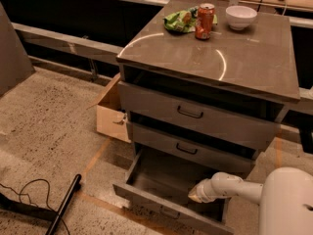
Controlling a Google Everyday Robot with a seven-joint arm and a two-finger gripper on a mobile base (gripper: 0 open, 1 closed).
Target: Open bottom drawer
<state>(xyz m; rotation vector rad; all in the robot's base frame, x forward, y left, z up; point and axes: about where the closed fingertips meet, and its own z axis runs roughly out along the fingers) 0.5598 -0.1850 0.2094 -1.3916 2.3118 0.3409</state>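
Note:
The bottom drawer (146,196) of the grey-brown cabinet (210,62) stands pulled out, its shallow grey tray open to view and its small black handle (169,213) on the low front panel. My gripper (196,195) is at the end of the white arm (234,187), just above the right part of the drawer's front edge, over the tray. The mid-sized drawer (188,150) and the tallest-fronted drawer (190,113) above it are shut.
On the cabinet top are a red can (204,21), a green bag (180,20) and a white bowl (240,16). A cardboard box (113,116) stands left of the cabinet. A black pole (63,204) and a cable (24,192) lie on the floor at left.

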